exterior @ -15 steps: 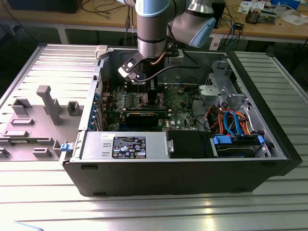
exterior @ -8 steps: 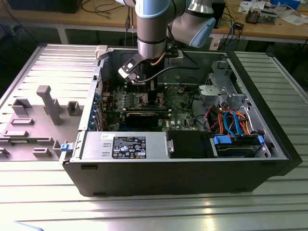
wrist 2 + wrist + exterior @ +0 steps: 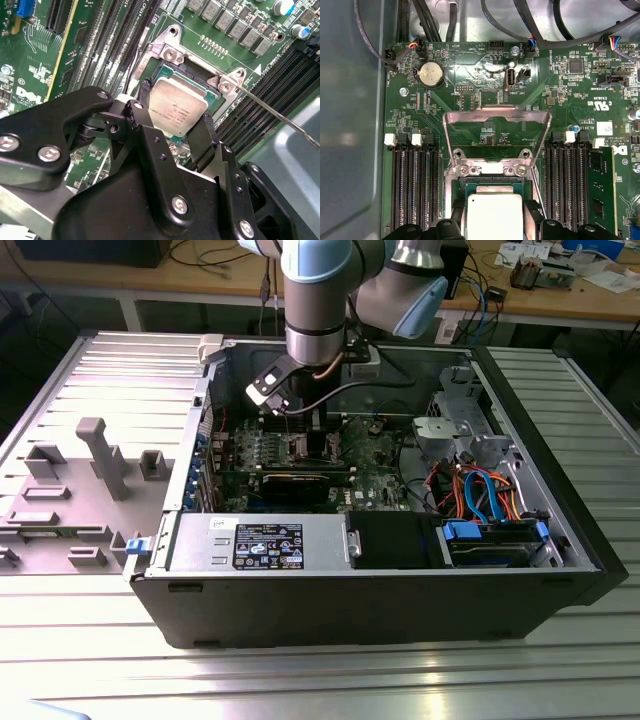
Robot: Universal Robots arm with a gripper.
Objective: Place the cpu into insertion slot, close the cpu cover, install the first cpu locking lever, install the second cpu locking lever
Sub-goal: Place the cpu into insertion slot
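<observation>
The gripper (image 3: pixel 176 104) is clamped on two opposite edges of the cpu (image 3: pixel 175 114), directly over the slot (image 3: pixel 487 171) in the motherboard (image 3: pixel 560 100). Whether the cpu is seated cannot be told. The cover (image 3: pixel 497 116) stands raised open beside the slot.

Materials log. The cpu (image 3: pixel 177 111): pale silvery-tan metal face, satin, smooth. The cpu cover (image 3: pixel 497 117): bare silvery metal frame, bright, reflective. The insertion slot (image 3: pixel 167 50): silvery metal rim with polished screw heads. The end effector (image 3: pixel 176 102): black, matt and smooth, with shiny metal screws in its housing. Motherboard (image 3: pixel 560 85): green, glossy lacquered surface. Locking lever (image 3: pixel 280 117): thin bare metal wire. Computer case (image 3: pixel 350 605): dark matt sheet metal. Worktop (image 3: pixel 300 680): ribbed silvery metal, semi-gloss.
</observation>
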